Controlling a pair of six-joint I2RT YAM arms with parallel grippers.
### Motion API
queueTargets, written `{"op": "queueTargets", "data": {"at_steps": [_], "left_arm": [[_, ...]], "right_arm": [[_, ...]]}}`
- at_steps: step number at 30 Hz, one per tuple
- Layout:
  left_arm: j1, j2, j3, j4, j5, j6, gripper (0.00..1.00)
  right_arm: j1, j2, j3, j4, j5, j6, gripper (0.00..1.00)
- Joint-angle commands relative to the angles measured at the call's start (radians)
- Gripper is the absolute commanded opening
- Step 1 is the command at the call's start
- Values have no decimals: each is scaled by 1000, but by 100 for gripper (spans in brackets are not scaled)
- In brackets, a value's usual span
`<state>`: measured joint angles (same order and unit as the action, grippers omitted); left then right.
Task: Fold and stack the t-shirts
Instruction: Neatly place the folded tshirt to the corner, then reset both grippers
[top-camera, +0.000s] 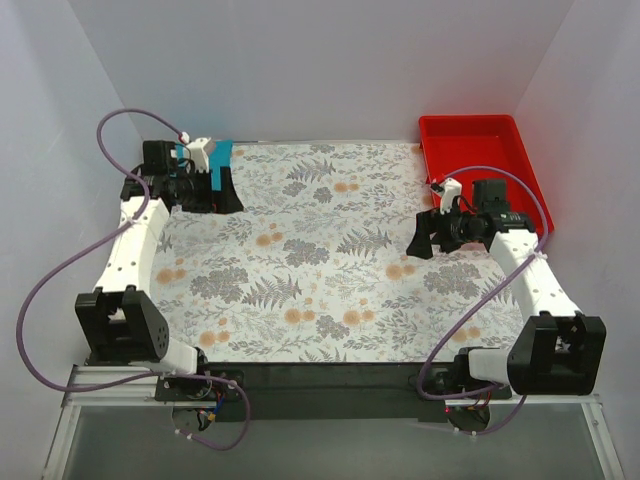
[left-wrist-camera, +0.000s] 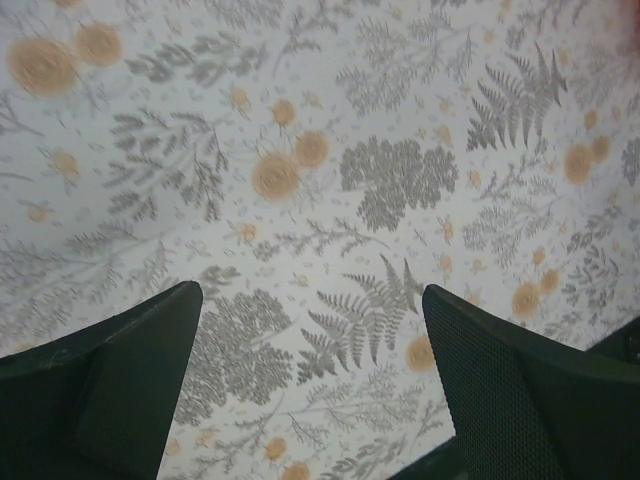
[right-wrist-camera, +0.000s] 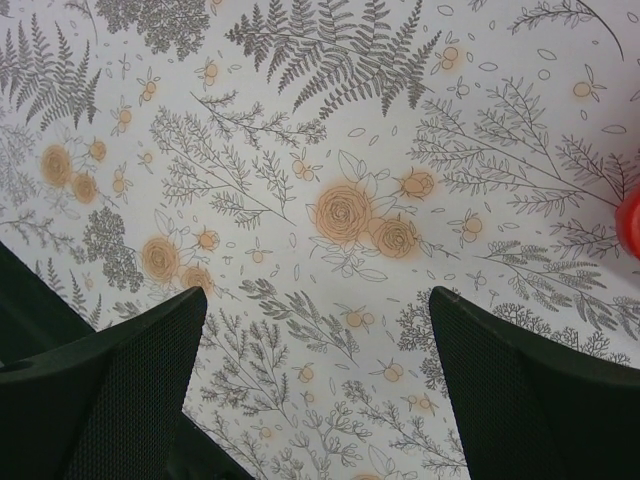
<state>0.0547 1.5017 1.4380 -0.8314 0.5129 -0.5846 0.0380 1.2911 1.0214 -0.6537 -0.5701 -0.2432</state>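
A teal-blue t-shirt shows at the far left of the table, partly hidden by my left gripper. My left gripper (top-camera: 228, 195) hovers at the far left of the floral tablecloth (top-camera: 320, 270). In the left wrist view it (left-wrist-camera: 310, 295) is open, with only the printed cloth between its black fingers (left-wrist-camera: 120, 380). My right gripper (top-camera: 425, 238) hovers at the right, just in front of the red tray (top-camera: 470, 150). In the right wrist view it (right-wrist-camera: 315, 295) is open and empty over the cloth. The teal beside the left wrist's camera mount is the t-shirt on the table behind it.
The red plastic tray stands at the far right corner, and its edge shows in the right wrist view (right-wrist-camera: 630, 225). White walls close in the table on the left, back and right. Purple cables loop from both arms.
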Motion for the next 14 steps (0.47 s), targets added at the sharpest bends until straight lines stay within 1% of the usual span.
{"op": "queueTargets", "data": {"at_steps": [1,2,3,7,14], "left_arm": [[-21,-113,-148,14,-2,-11,92],[-27,-162,-184,32,-4,-20,93],[-29,-185,-253,44,-7,-23,92],[-38,-250,-346,60,-10,-9,93],[-39,-287,-370,71,-10,-30,93]], "right_arm": [[-12,-73,-56,-9,35,-25,98],[-12,-87,-85,-8,42,-31,98],[-13,-99,-102,-7,58,-31,98],[-16,-168,-161,11,81,-33,99],[-20,-234,-204,23,88,-27,98]]}}
